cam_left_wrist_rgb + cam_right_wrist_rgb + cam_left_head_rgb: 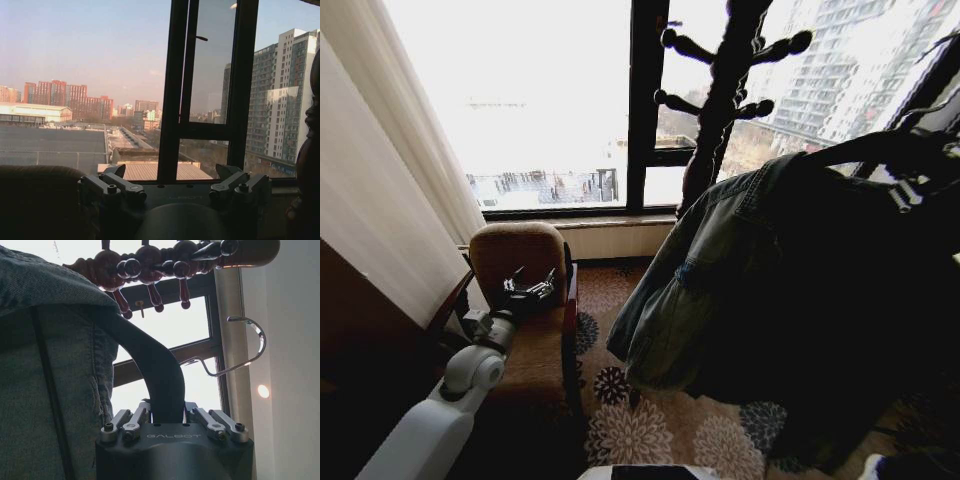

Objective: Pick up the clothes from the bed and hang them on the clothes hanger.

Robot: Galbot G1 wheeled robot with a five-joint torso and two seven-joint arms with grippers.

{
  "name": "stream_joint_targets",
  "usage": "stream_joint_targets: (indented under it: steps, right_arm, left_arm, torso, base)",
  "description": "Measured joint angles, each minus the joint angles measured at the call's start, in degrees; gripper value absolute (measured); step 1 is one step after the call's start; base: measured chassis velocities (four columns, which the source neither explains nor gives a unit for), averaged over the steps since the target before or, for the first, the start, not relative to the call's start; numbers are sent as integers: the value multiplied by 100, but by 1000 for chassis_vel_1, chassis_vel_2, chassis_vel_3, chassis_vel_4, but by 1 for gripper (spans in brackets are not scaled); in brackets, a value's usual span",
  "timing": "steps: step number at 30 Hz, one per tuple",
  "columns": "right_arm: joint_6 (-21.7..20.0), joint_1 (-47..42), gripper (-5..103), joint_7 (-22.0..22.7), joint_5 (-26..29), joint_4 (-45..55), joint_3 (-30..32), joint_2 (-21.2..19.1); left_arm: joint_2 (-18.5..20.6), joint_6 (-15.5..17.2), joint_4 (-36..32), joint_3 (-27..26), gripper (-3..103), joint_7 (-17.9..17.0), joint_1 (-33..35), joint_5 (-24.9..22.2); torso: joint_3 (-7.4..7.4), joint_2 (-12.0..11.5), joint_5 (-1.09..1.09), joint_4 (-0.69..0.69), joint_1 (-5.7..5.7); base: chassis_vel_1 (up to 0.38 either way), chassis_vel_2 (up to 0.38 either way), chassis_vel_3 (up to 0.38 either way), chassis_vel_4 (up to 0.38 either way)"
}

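Dark wooden coat stand [720, 110] by the window [645, 100]; brown armchair [525, 290] sits on a floral rug [650, 430]; white curtain [380, 200] beside it.

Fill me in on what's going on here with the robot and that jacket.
The right gripper is shut on the black clothes hanger, with the denim jacket draped over it, held up near the wooden coat stand by the window. The hanger's silver hook is not on a peg. The left gripper hangs open and idle over the armchair.
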Motion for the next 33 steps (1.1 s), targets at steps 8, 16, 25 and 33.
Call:
stream_joint_targets:
  steps: [8, 16, 25, 33]
  right_arm:
    - [-2, 65, 29, 33, -9, 7, -105, -42]
    - [16, 74, 29, 54, 18, 6, -171, -24]
    - [79, 83, 29, 80, 63, 8, -202, -26]
    - [89, 122, 29, 95, 165, 9, -222, -46]
  left_arm:
    - [0, 0, 0, 0, 100, 0, 0, 0]
    - [0, 0, 0, 0, 100, 0, 0, 0]
    - [0, 0, 0, 0, 100, 0, 0, 0]
    - [0, 0, 0, 0, 100, -1, 0, 0]
  torso:
    - [-1, 2, -17, 5, -3]
    - [-1, 2, -6, 3, -1]
    - [0, 1, -8, 3, 1]
    - [0, 0, -10, 4, 1]
  base:
    - [-9, -12, 3, 2]
    - [-20, 74, 38, -59]
    - [-104, 65, 96, -70]
    - [-15, 31, 19, -26]
